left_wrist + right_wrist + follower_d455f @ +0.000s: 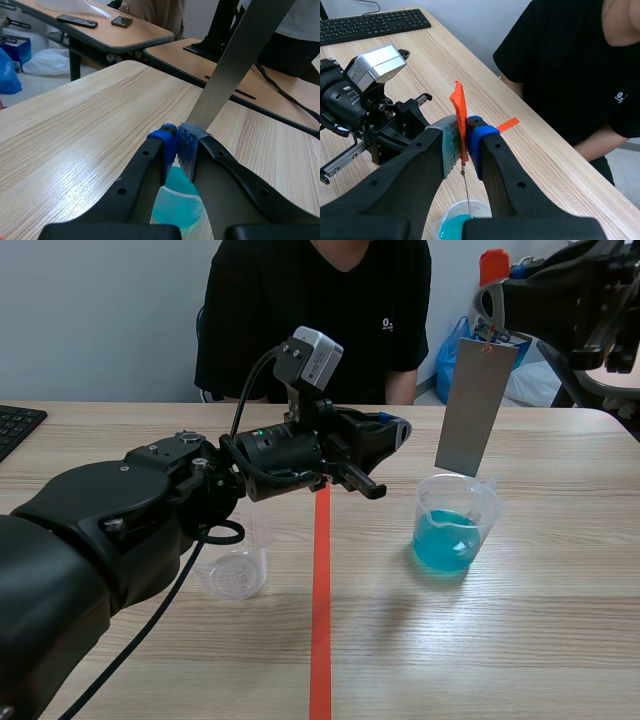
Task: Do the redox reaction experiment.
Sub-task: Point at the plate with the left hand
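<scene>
Pinched in the right claw by its orange tape tag, high at far right: a grey metal strip, hanging just over the beaker of blue liquid on the worktop. Left claw pressed together on nothing, mid-worktop. Near left, an empty clear beaker.

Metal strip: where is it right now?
Scene view, right of the red tape line: the metal strip hangs from the right end effector, its lower edge just at the rim of the beaker of blue liquid.
</scene>
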